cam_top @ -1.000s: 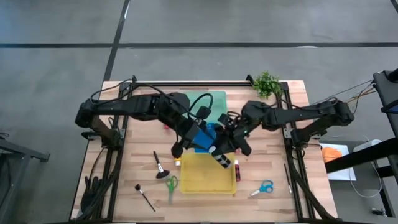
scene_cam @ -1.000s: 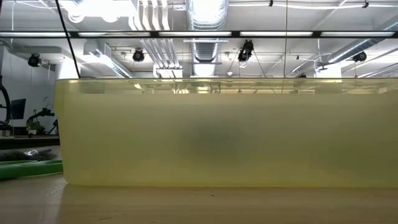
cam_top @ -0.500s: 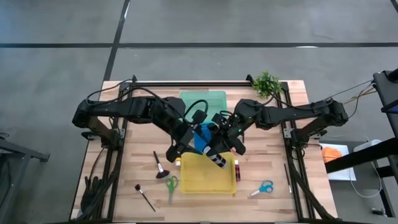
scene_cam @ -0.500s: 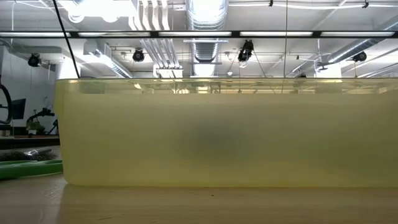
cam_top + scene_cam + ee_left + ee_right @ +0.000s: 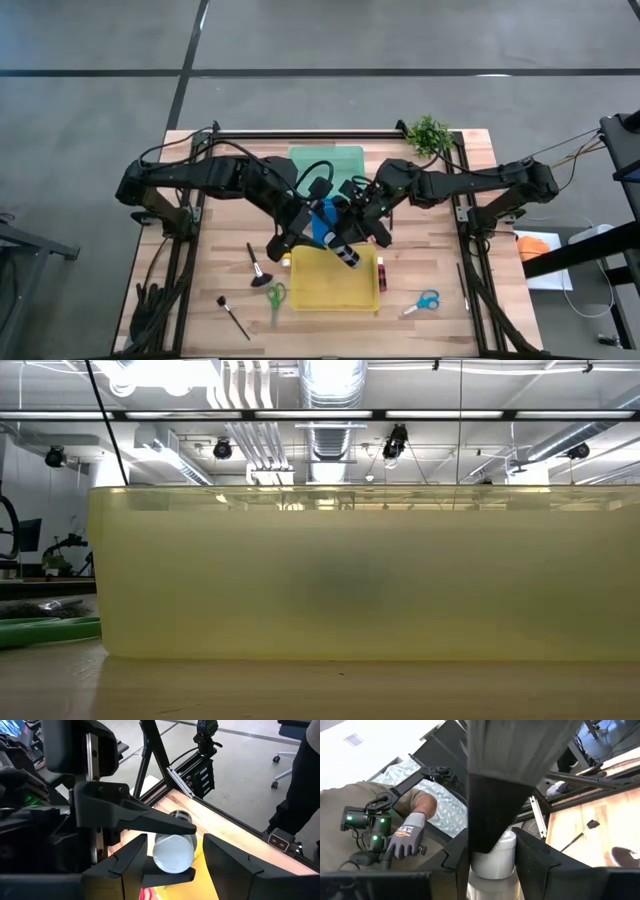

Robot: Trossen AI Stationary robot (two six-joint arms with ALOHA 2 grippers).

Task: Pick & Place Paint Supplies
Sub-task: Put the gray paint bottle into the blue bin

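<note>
High view
- R gripper (image 5: 345,246): over the far edge of the yellow tray (image 5: 320,292), pinching a black paint bottle (image 5: 352,260).
- L gripper (image 5: 330,240): met the R one at table centre, just beside the same bottle.
- Bottle: in the air, tilted, above the yellow tray; blue tray (image 5: 324,222) under the arms, green tray (image 5: 330,158) farther back.
- Loose items: 2 brushes (image 5: 254,262) (image 5: 233,316) and green scissors (image 5: 275,297) left of the yellow tray; magenta bottle (image 5: 382,272) and blue scissors (image 5: 424,301) to its right.
- Plant (image 5: 428,132): far R corner.

Low view
- Yellow tray wall filled most of the pic's width; no gripper seen.

L wrist view
- L fingers (image 5: 130,862): spread either side of the white cap, small gaps, not pressing.
- R fingers: clamped on the cap from two sides.
- Person (image 5: 302,780): dark clothing, beyond the table.

R wrist view
- Own fingers: tight against the bottle neck.
- Gloved hand (image 5: 407,840): on a device, off the table.
</note>
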